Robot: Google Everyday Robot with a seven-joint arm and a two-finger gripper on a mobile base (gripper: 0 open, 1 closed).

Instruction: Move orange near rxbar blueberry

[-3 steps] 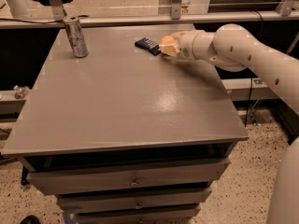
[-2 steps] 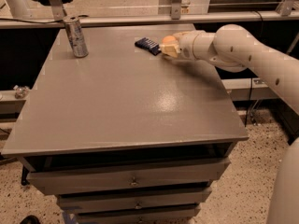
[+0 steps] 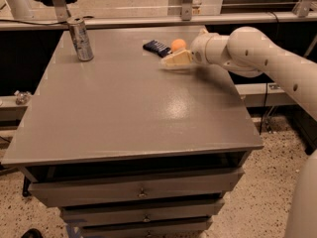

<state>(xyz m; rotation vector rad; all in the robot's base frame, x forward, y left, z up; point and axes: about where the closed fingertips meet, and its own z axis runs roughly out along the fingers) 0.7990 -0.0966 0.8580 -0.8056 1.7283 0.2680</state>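
A small, round, plain bright orange (image 3: pixel 178 44) is seen resting on the grey table (image 3: pixel 124 113), toward 1 o'clock from the table's centre and near its far edge. Just beside it, at its 9 o'clock, the rxbar blueberry (image 3: pixel 156 47) is laid flat. It is a small rectangular bar in a dark navy wrapper, its long axis running roughly from 10 to 4 o'clock. Whether the two touch cannot be told. The gripper (image 3: pixel 173 61) is found at the orange's 6 o'clock, just beside it and low over the table.
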